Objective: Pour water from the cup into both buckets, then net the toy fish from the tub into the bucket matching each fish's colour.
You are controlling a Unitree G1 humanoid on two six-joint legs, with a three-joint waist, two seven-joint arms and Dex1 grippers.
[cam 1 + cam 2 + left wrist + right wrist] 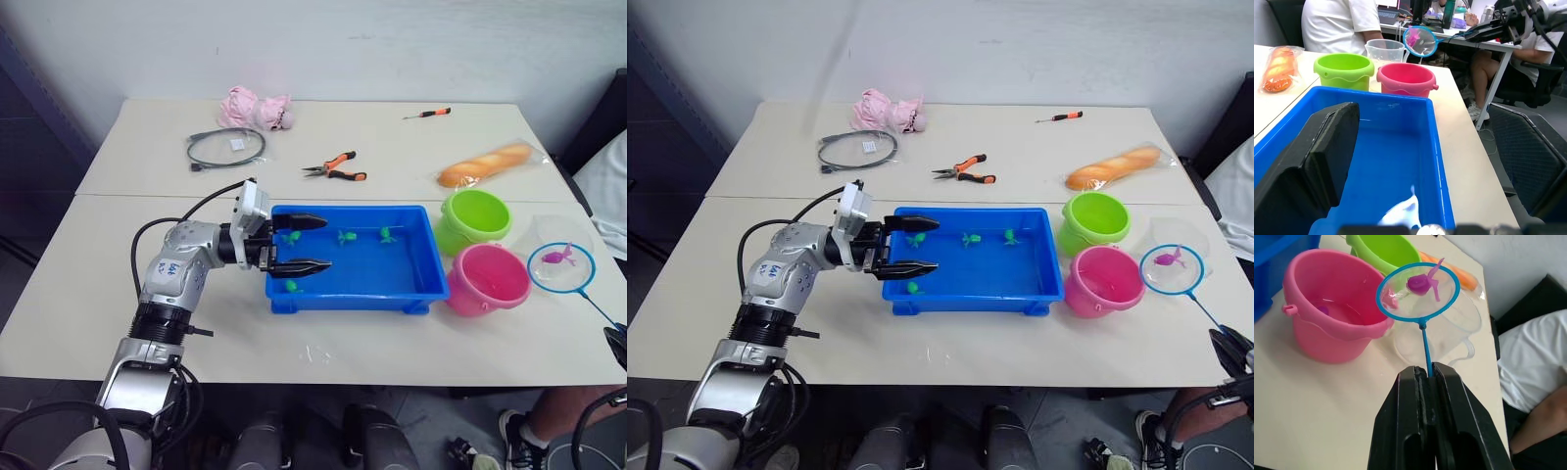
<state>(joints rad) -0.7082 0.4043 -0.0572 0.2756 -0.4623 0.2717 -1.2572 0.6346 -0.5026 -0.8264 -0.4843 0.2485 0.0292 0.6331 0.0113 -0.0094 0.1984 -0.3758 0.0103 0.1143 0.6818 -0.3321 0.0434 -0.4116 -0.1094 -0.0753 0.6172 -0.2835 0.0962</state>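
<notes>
From the head, the left gripper (300,243) reaches over the near-left corner of the shallow bright blue plastic tub (431,291), its two black fingers spread wide above the tub's left end with nothing gripped; I'd guess it waits there to steady the tub. Tiny green plastic fish (345,236) lie in the tub just beyond those fingertips. Well off to that gripper's right stand the lime green bucket (474,217) and the bright pink bucket (487,278), side by side and touching, close to the tub's far end.

Looking along the left wrist, both buckets sit past the tub's end wall, with the wide clear plastic cup (1384,49) behind them.

Along the right wrist, the right gripper (1426,378) is clamped tight on the thin stick of the small blue-rimmed net (1419,293). The hoop hangs ahead of the fingers, beside the pink bucket's rim and over the cup, carrying a magenta fish (1421,282) in its mesh. By my judgement that fish is bound for the pink bucket, which already holds water.
</notes>
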